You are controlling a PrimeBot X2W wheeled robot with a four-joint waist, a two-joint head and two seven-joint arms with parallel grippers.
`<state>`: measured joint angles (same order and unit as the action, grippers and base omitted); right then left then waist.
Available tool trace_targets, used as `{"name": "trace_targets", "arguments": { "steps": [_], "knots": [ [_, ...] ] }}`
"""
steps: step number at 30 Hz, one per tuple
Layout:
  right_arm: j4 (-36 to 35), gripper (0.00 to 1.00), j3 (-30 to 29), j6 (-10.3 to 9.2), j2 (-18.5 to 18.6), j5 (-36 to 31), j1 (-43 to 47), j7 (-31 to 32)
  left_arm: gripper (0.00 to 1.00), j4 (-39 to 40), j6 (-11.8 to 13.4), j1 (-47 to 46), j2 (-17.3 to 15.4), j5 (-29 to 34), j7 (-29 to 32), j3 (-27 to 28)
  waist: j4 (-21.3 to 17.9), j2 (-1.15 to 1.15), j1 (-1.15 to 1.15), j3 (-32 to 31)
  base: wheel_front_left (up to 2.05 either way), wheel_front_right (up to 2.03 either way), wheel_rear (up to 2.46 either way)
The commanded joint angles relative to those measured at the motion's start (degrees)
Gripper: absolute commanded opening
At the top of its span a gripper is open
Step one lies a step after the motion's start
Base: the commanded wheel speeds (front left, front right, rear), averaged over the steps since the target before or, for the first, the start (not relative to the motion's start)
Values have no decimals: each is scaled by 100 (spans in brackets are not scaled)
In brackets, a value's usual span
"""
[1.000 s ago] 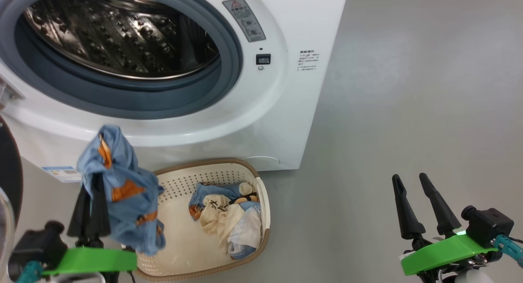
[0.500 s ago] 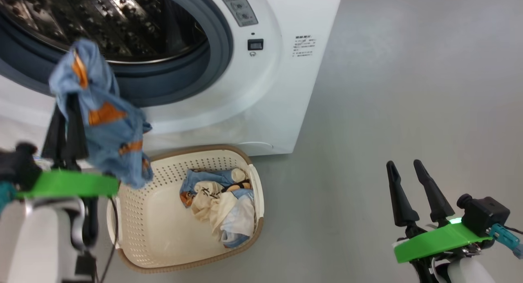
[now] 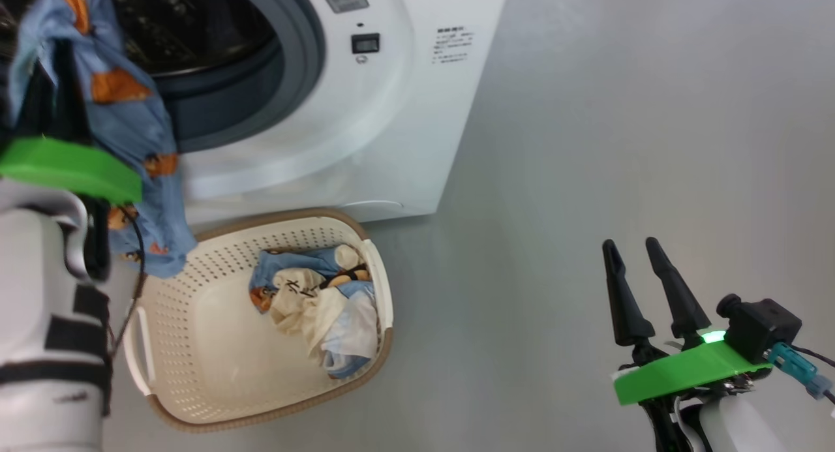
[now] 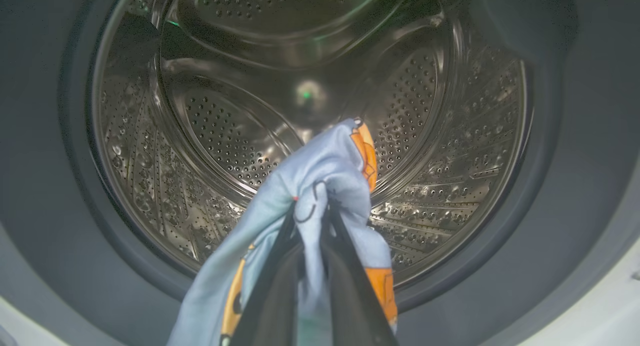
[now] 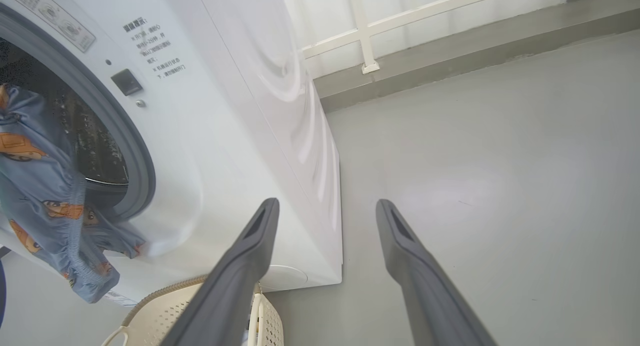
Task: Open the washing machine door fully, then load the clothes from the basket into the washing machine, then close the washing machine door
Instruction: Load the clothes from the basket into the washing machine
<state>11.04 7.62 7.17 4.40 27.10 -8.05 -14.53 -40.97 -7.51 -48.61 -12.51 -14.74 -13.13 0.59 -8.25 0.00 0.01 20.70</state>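
My left gripper is shut on a light blue garment with orange prints, held up in front of the washing machine's open mouth. In the left wrist view its fingers pinch the cloth just before the steel drum and grey gasket. The cream basket sits on the floor below the machine, with more clothes heaped at its right end. My right gripper stands open and empty over bare floor at the lower right. The washing machine door is out of view.
Grey floor stretches to the right of the machine. In the right wrist view a low kerb and a white railing run behind the machine, and the garment hangs across the drum opening.
My left arm has carried the blue garment from above the basket forward to the drum opening. The head camera has swung, shifting machine and basket leftward in view. The right gripper stays open.
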Motion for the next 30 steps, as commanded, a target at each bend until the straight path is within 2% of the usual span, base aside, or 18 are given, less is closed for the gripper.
{"name": "trace_targets", "arguments": {
  "steps": [1, 9, 15, 22, 30],
  "knots": [
    [-139, 100, 176, 32, 8, -28, -173, -47, 0, -27, 42, -259, -276, 34, 13, 126, -149, 0, -1, 163, 0, 0, 0],
    [-153, 100, 328, 32, -67, -10, -342, -47, 0, -1402, 115, -1363, -446, 19, 85, 106, -438, 0, -1, 513, 0, 0, 0],
    [-188, 100, 443, 32, -114, 11, -494, -47, 0, -2135, 128, -2138, -610, 51, 145, 31, -613, 0, -1, 850, 0, 0, 0],
    [-236, 100, 609, 32, -147, 58, -681, -47, 0, -2766, 145, -2948, -836, 154, 228, -133, -833, 0, -1, 1245, 0, 0, 0],
    [-310, 100, 763, 32, -151, 230, -798, -47, 0, -2955, 145, -3435, -1023, 211, 111, -248, -994, 0, -1, 1467, 0, 0, 0]
  ]
}}
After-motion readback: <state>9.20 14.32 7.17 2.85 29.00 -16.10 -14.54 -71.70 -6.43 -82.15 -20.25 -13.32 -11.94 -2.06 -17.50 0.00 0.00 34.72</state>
